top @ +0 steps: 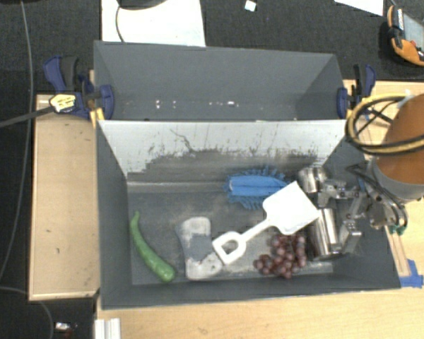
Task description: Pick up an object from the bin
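My gripper (328, 226) is low in the right end of the bin, close to the right wall. Just left of it lies a white plastic spatula (285, 209), its broad blade touching or nearly touching the gripper and its handle running down-left to a looped end. A bunch of dark purple grapes (283, 254) sits below the blade, right beside the gripper's lower end. A blue brush (255, 188) lies behind the spatula near the back wall.
A clear grey-white plastic piece (196, 248) lies in the middle of the bin floor by the spatula's handle end. A green chili-shaped thing (148, 250) lies at the left. The arm with its orange cover and cables comes in over the right rim.
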